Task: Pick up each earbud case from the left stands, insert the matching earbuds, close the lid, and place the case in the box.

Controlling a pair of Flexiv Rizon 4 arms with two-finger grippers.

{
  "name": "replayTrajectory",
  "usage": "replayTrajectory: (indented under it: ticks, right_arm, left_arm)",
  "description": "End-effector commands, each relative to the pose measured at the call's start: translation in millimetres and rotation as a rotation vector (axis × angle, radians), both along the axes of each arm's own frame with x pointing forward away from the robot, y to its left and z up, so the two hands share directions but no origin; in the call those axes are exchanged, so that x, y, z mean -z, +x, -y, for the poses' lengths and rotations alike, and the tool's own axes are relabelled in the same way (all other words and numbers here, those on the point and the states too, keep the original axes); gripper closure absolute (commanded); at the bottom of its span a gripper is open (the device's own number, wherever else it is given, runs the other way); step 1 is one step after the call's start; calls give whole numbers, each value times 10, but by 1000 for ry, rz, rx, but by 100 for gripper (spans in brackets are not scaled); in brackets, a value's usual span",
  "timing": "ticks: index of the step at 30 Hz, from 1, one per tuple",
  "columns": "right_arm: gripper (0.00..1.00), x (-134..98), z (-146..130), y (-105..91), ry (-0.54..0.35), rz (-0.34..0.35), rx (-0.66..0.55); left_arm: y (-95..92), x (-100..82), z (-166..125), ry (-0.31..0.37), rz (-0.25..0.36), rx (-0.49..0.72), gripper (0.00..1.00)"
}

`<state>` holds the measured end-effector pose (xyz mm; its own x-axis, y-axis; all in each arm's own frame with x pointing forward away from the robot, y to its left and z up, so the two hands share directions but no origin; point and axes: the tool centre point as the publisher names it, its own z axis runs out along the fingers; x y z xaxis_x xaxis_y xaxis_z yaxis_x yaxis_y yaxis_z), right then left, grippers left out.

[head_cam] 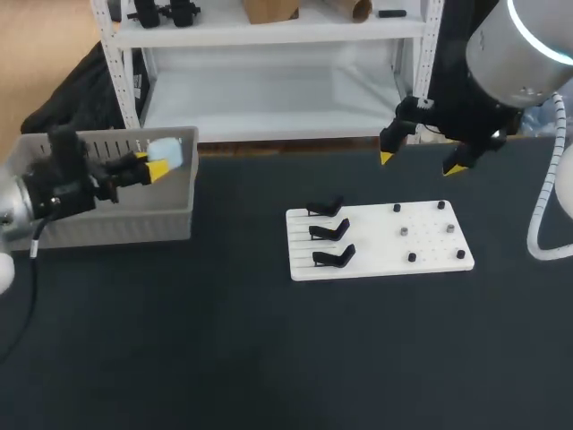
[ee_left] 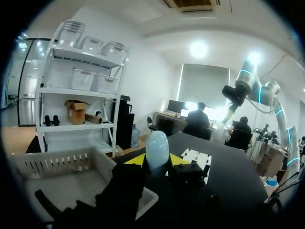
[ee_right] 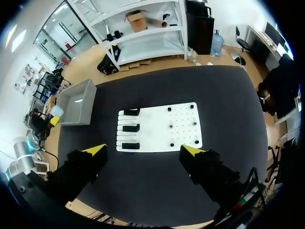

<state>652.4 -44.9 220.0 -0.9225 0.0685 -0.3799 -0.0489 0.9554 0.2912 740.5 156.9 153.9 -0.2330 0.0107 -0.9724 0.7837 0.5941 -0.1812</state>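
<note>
Head view: the left gripper (head_cam: 155,165) is out over the far-right part of the grey box (head_cam: 116,219), its yellow tips pinching the pale blue earbud case (head_cam: 170,150) from both sides. That high, level carry looks deliberate, since the case has to clear the box's slotted wall before it can go in. In the left wrist view the case stands upright between the fingers with its rounded end poking out past them, and the box's open interior lies just below and beside. It's a grip that leaves the case free to drop straight out when the fingers part. Whether the lid is fully shut, I can't tell from here. Over on the other side, the right gripper (head_cam: 421,163) hangs above the table's far edge beyond the white board (head_cam: 376,262), fingers spread wide and holding nothing, parked well clear of the left arm's work. On the board, all three black stands (head_cam: 329,231) sit bare, so this reads as the last case on its way in. What's left is a lower and a release.
</note>
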Motion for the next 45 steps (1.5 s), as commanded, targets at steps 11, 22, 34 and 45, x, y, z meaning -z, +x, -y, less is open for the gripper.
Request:
replayTrajectory:
  ticks: [11,22,34,45]
  right_arm:
    - [0,8,3,-24,0,8,4]
    - [0,8,3,-24,0,8,4]
    - [0,8,3,-24,0,8,4]
    - [0,8,3,-24,0,8,4]
  left_arm:
    - [364,241,-584,28,-22,-185,100]
    - [678,199,-846,111,-37,-172,100]
    - [531,64,-823,173,9,-127,0]
    - [215,-81,-756,146,72,-110,0]
